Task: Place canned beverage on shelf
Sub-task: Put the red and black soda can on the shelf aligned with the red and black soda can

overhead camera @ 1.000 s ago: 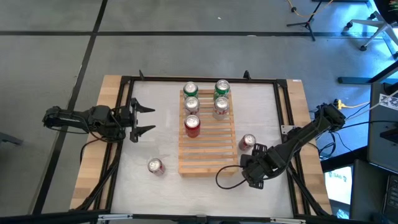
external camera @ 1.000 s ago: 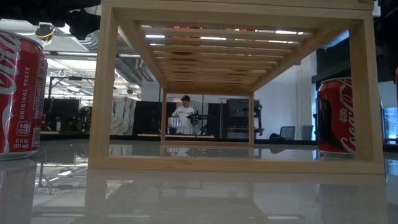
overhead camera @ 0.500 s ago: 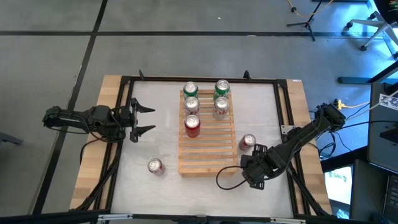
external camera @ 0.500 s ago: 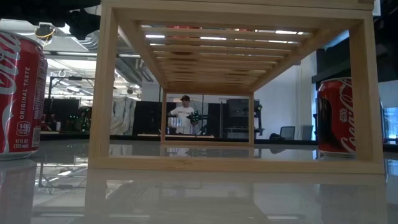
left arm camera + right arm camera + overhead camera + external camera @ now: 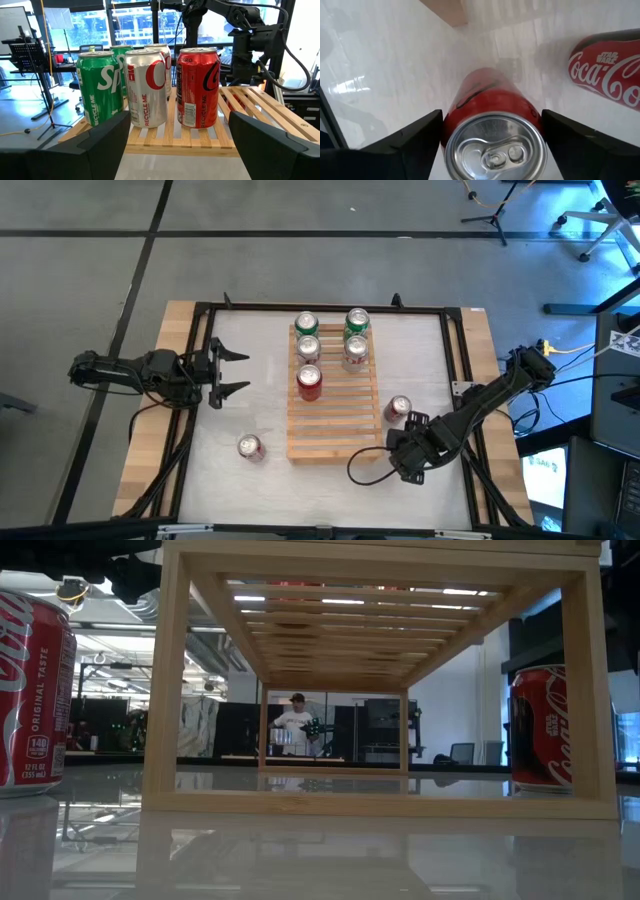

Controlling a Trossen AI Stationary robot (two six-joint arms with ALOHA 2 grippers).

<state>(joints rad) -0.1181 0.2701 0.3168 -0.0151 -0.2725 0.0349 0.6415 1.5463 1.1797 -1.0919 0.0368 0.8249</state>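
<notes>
Right gripper (image 5: pixel 410 455) sat low over the worktop (image 5: pixel 250 410), just off the shelf's near right corner. In its wrist view the fingers (image 5: pixel 410 140) pressed against both sides of a red held can (image 5: pixel 492 105), lid toward the camera. The can itself was hidden under the arm in the high view.

A loose red can (image 5: pixel 250 446) stood upright on the worktop, just beside the shelf's near left corner. A second red can with Star Wars print (image 5: pixel 398 409) stood off the shelf's right edge, near the right gripper but apart from it.

The shelf (image 5: pixel 335 430) lay mid-worktop. Its near half was bare slats. Five cans stood upright on the far half:
- a red shelf can (image 5: pixel 309 382), nearest, in the left column
- two silver cans (image 5: pixel 308 348) side by side behind it
- two green cans (image 5: pixel 306 325) at the far edge

Left gripper (image 5: pixel 232 373) hung above the worktop, left of the shelf and well apart from it. It pointed at the cans, fingers (image 5: pixel 100 140) spread wide and holding nothing.

In the low view, a person (image 5: pixel 296 720) stood in the room beyond, seen through the shelf frame.
</notes>
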